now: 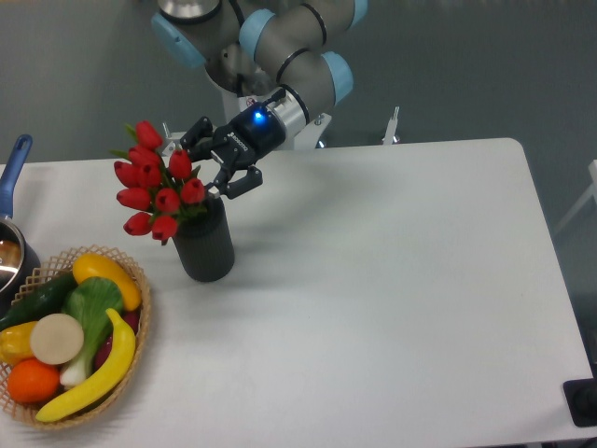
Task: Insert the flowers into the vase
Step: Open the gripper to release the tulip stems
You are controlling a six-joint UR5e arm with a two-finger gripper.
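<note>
The flowers point(155, 189), a bunch of red tulips with green stems, stand with their stems down in the mouth of the vase point(206, 250) and lean out to the left over its rim. The vase is a matte black cylinder, upright on the white table at the left. My gripper point(217, 160) hangs just above and behind the vase mouth, to the right of the buds. Its black fingers point(241, 183) are spread apart, open, with nothing between them.
A wicker basket point(142, 329) of fruit and vegetables sits at the front left, close to the vase. A metal pot point(7, 254) with a blue handle pokes in at the left edge. A small metal bracket point(394, 124) stands at the table's far edge.
</note>
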